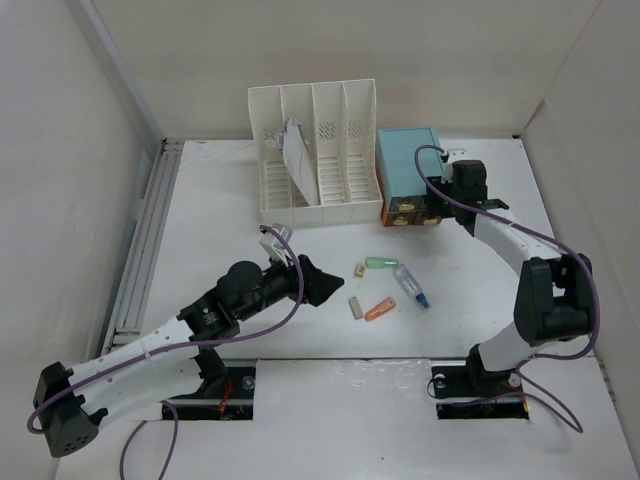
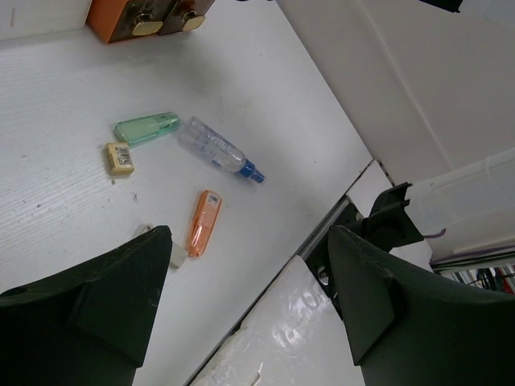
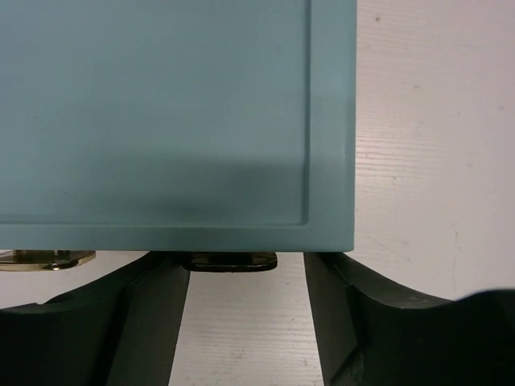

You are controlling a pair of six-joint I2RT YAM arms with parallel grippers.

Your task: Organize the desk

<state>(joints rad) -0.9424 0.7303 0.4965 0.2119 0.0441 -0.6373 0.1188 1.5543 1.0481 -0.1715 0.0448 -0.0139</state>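
Observation:
The desk [image 1: 215,215] is a white tabletop with small items near its middle: a green capped piece [image 1: 378,263], a tan eraser [image 1: 360,268], a clear bottle with a blue cap [image 1: 411,285], an orange capped piece [image 1: 380,309] and a pale eraser [image 1: 355,308]. My left gripper [image 1: 325,282] hovers open just left of them, holding nothing. The left wrist view shows the orange piece [image 2: 203,222] ahead of my left gripper [image 2: 248,241]. My right gripper [image 3: 245,322] is open at the front of the light-blue drawer box [image 3: 161,112]. Its fingers straddle a dark drawer handle [image 3: 229,262] without touching it.
A white slotted file rack [image 1: 315,150] with a paper in one slot stands at the back, and the drawer box [image 1: 408,168] is to its right. A grey rail [image 1: 140,250] runs along the left edge. White walls enclose the desk. A second brass handle [image 3: 44,258] lies left of the fingers.

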